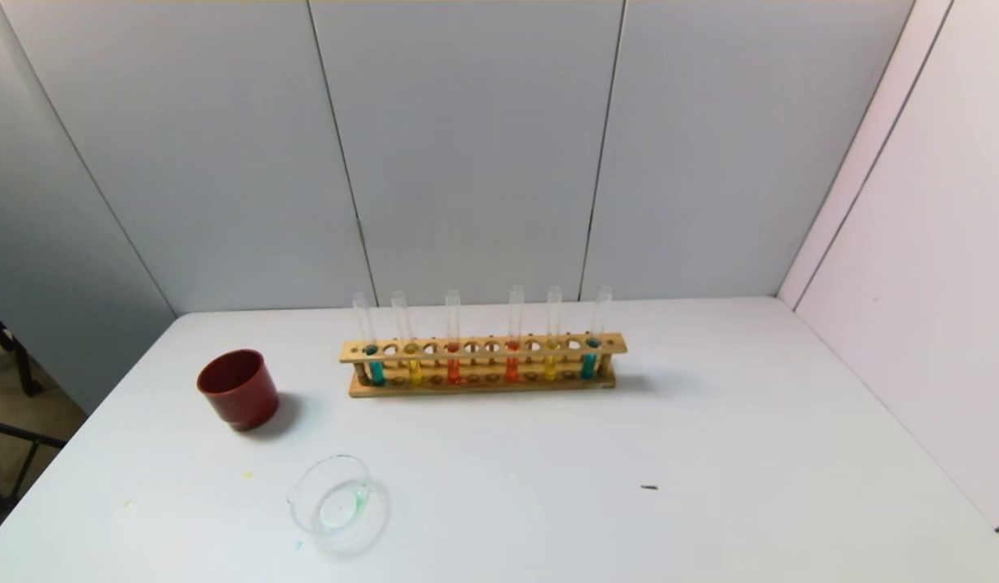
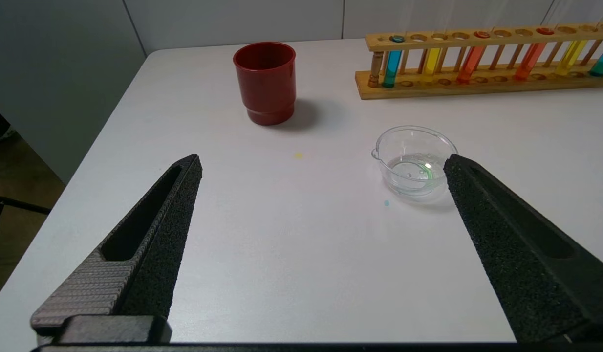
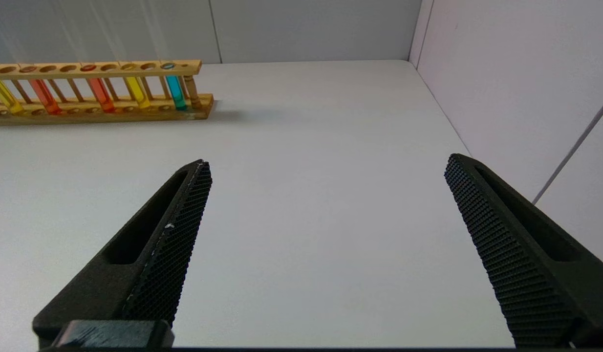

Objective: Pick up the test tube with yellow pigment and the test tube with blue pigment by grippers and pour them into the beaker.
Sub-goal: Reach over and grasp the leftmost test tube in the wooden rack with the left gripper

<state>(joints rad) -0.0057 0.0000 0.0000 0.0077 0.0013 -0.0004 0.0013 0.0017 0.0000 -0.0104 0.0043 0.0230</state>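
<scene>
White table (image 1: 710,453) enclosed by grey panel walls (image 1: 467,146) behind and left, pale pinkish panel (image 1: 937,267) at right; dark floor (image 1: 14,421) beyond left edge

Evenly and brightly lit from above; soft shadows falling right of the red cup (image 1: 238,389) and the wooden rack (image 1: 483,365); faint glare in the beaker (image 1: 336,495); slightly soft overall, mildly bowed at edges

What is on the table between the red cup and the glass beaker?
Only bare white table with one small yellow stain between the red cup and the beaker; the left wrist view shows it best.
</scene>
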